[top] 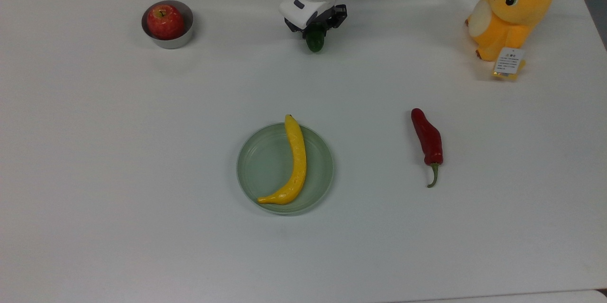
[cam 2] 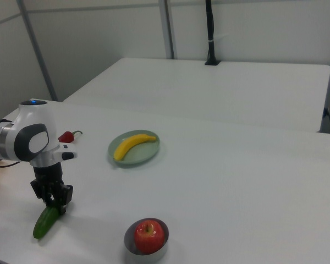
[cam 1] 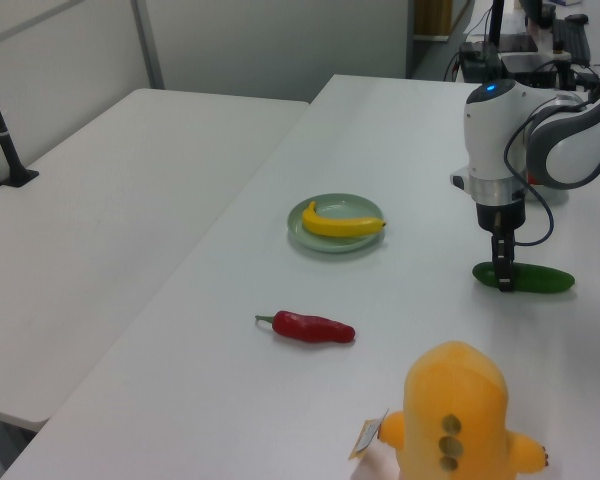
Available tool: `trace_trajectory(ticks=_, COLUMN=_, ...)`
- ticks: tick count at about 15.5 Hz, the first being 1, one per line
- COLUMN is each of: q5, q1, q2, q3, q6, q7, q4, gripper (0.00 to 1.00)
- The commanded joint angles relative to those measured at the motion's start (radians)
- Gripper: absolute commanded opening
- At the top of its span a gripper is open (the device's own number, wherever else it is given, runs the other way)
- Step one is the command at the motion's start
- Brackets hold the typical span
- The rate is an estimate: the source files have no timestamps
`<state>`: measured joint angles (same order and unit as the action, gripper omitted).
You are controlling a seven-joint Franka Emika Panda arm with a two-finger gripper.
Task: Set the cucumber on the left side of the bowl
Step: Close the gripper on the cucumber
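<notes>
The dark green cucumber (cam 1: 536, 280) lies flat on the white table, its near end poking out below the arm in the top view (top: 315, 43). My gripper (cam 1: 504, 284) is down at table level and shut on the cucumber (cam 2: 44, 223) near one end, one finger on each side. The small metal bowl (top: 167, 41) stands far off at the top view's left with a red apple (top: 164, 21) in it. In the right view the bowl (cam 2: 147, 252) sits to the right of my gripper (cam 2: 54, 210).
A pale green plate (top: 265, 168) holding a yellow banana (top: 294, 160) sits mid-table. A red chili (top: 427, 140) lies to the top view's right of it. An orange plush toy (top: 510, 9) stands at the top view's far right corner.
</notes>
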<state>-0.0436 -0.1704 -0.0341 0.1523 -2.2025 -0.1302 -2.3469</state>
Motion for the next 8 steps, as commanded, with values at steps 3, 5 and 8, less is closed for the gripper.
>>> trace_trajectory(ticks=3, q5=0.013, q1=-0.006, q2=0.016, q3=-0.005, q6=-0.010, q7=-0.003, q4=-0.005, gripper=0.05)
trace_trajectory(ticks=5, q5=0.013, q1=0.003, q2=0.034, q3=-0.005, q6=-0.005, q7=-0.003, q4=-0.002, gripper=0.05)
trace_trajectory(ticks=8, q5=0.013, q1=0.008, q2=0.059, q3=-0.005, q6=0.036, q7=0.004, q4=0.000, gripper=0.05)
